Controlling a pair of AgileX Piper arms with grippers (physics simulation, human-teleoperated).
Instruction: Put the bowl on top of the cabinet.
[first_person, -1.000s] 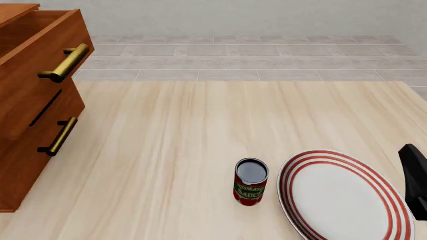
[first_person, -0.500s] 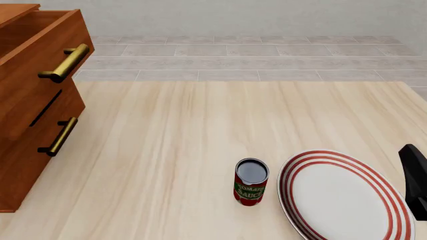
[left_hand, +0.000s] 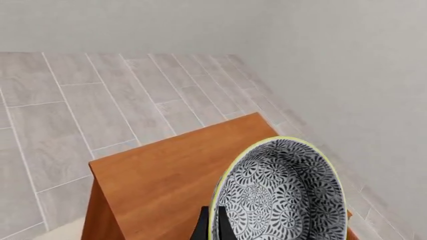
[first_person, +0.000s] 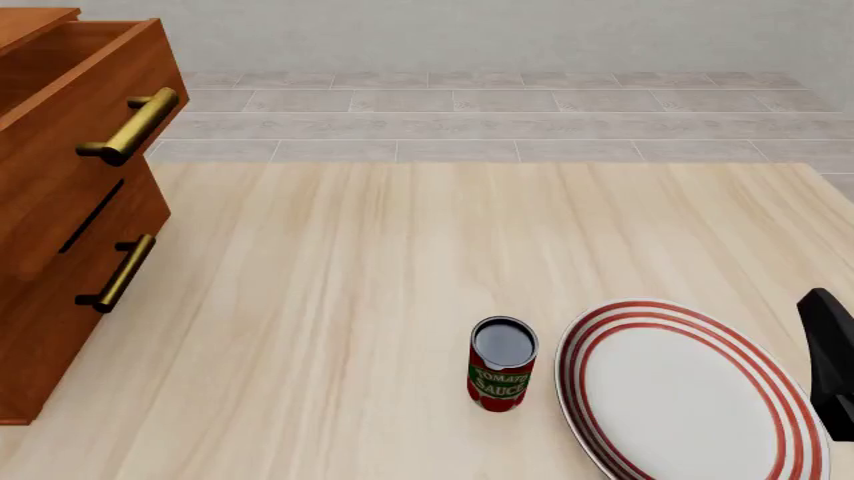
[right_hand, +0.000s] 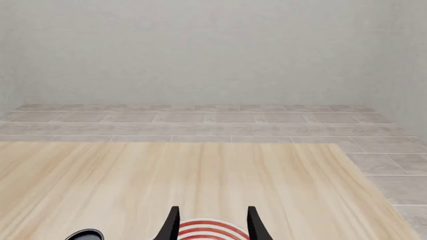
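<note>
The cabinet (first_person: 74, 200) stands at the table's (first_person: 334, 300) left edge, top drawer open. The left gripper (left_hand: 212, 227) seems clamped on the bowl's (left_hand: 283, 200) rim, holding it tilted above the cabinet top. A tomato can (first_person: 502, 364) stands just beside the plate (first_person: 687, 395). The right gripper (right_hand: 210, 225) hangs open over the plate.

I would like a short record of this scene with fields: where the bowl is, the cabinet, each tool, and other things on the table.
bowl: patterned bowl, held on its rim by the left tool, above the cabinet top
cabinet: brown cabinet at the table's left, top drawer pulled out
right tool: right tool, open, holding nothing, over the plate
others: sauce can beside the red-ringed plate
</note>
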